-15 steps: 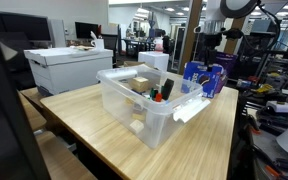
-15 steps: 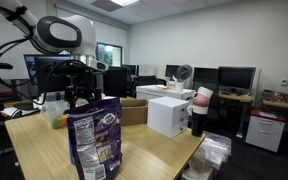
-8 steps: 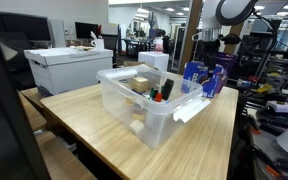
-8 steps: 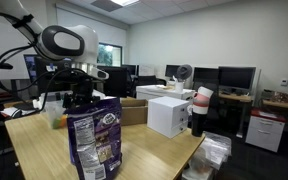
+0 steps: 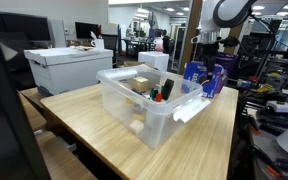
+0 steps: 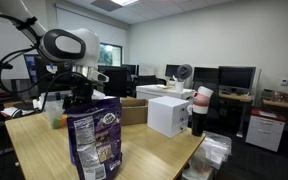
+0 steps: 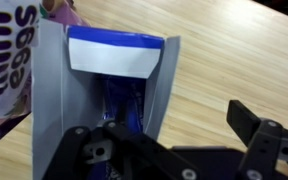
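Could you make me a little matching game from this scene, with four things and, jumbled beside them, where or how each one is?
1 clear bin
2 purple bag
3 fingers
4 white box

a wide open
b on the next desk
c upright near the table's edge
d mid-table, things inside

Pairs: 1-d, 2-c, 3-a, 4-b

Open-plan office: rows of monitors, ceiling panel lights, white box, wooden table.

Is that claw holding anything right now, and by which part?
Nothing is held: the gripper stands open above the blue-and-white package, beside the mini eggs bag.
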Action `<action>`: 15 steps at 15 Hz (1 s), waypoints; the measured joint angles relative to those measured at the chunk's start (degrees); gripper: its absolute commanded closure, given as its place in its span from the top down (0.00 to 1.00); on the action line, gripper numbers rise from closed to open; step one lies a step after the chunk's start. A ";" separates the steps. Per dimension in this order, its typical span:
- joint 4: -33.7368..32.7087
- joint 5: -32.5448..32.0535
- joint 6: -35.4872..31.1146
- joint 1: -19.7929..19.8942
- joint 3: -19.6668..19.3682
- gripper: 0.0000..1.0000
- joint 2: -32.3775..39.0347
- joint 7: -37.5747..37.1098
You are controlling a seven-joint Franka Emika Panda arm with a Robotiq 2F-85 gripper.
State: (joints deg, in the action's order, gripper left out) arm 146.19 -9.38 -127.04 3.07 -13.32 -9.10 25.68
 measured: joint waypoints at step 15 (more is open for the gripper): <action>-0.18 1.29 -2.96 0.52 0.06 1.00 1.06 -1.55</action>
State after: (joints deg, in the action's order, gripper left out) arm 146.02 -8.09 -130.00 3.59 -13.26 -8.04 24.13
